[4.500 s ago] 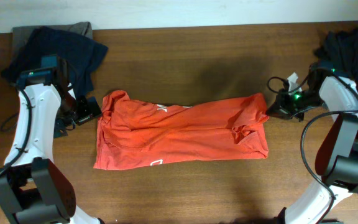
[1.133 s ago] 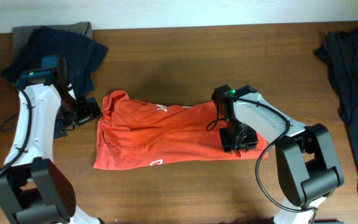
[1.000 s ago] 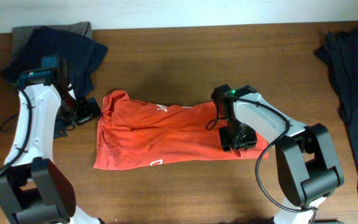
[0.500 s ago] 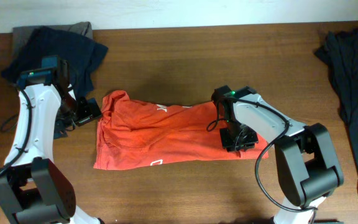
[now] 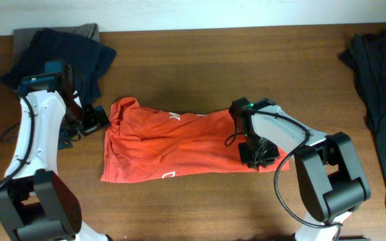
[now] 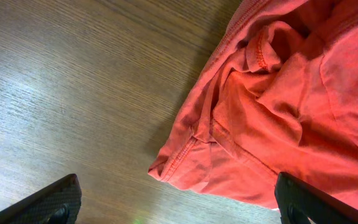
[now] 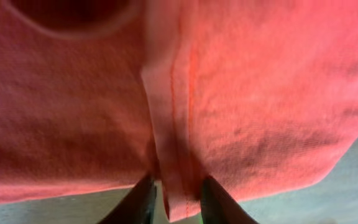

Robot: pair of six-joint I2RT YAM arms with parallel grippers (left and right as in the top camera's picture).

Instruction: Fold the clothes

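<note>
1 tee [image 5: 179, 144] | 1 navy heap [image 5: 79, 50] | 1 black heap [image 5: 380, 73] | R pincer [image 5: 256, 152] nips tee

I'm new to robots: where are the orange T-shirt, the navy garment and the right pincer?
Red-orange T-shirt [image 5: 173, 144]: overhead view, mid-body.
Navy garment [image 5: 52, 47]: overhead view, its middle.
Right pincer [image 7: 176, 200]: right wrist view, between its fingertips.

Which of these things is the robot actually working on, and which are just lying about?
In the job: red-orange T-shirt; right gripper, pinching its hem; left gripper, open beside it.
Lying about: navy and grey heap; dark garment; both untouched, probably waiting their turn.
</note>
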